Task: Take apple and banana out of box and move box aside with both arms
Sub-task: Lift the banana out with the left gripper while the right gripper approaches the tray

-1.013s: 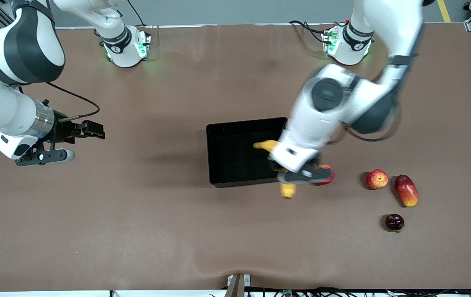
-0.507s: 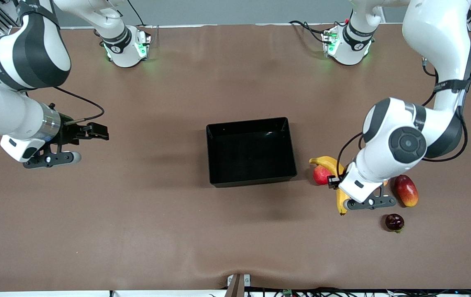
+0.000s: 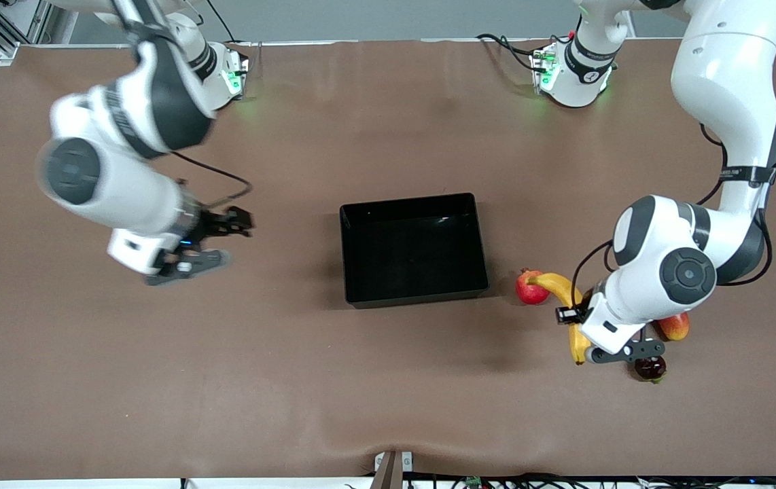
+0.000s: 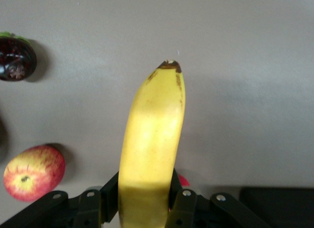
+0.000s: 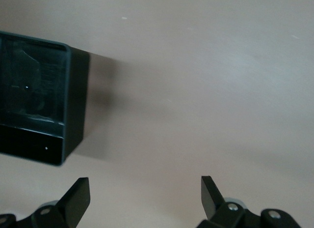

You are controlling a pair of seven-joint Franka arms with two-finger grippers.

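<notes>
I held the long yellow banana [image 4: 149, 154] tight in my left gripper [image 4: 142, 208], over the table beside the empty shallow black plastic box [image 3: 414, 249], while my right gripper [image 5: 145, 196], fingers apart, was on the other side of that box.

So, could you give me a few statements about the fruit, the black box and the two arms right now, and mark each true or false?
1. The box holds no fruit. True.
2. The left gripper has its jaws shut on the banana. True.
3. The right gripper holds the apple. False: its jaws are open and empty, over bare table beside the box.
4. The apple lies inside the box. False: it lies on the table, toward the left arm's end.
5. A dark purple fruit is stacked on the banana. False: it lies on the table.
</notes>
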